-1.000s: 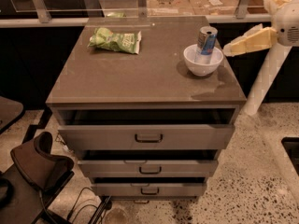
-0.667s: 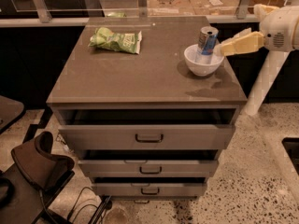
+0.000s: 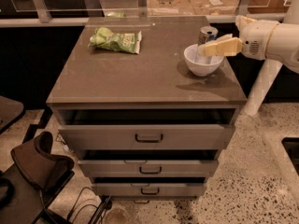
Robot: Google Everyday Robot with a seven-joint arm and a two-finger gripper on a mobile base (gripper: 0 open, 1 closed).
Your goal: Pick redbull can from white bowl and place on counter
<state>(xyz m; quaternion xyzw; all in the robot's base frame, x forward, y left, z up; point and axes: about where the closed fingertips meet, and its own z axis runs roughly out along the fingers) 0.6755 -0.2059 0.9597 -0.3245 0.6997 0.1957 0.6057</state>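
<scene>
The redbull can (image 3: 208, 33) stands upright in the white bowl (image 3: 202, 66) at the right rear of the counter (image 3: 140, 76). Only the can's silver top and upper side show. My gripper (image 3: 206, 48), pale yellow on a white arm, reaches in from the right at the can's height. It lies across the can's lower body, just above the bowl's rim, and hides that part of the can.
A green crinkled snack bag (image 3: 115, 40) lies at the counter's left rear. Three drawers (image 3: 149, 137) below stand slightly pulled out. A white post (image 3: 259, 87) stands right of the cabinet. A dark seat (image 3: 39, 164) and cables are on the floor at lower left.
My gripper has moved left from beside the bowl to the can, and now covers the can's lower body. The can and bowl have not moved.
</scene>
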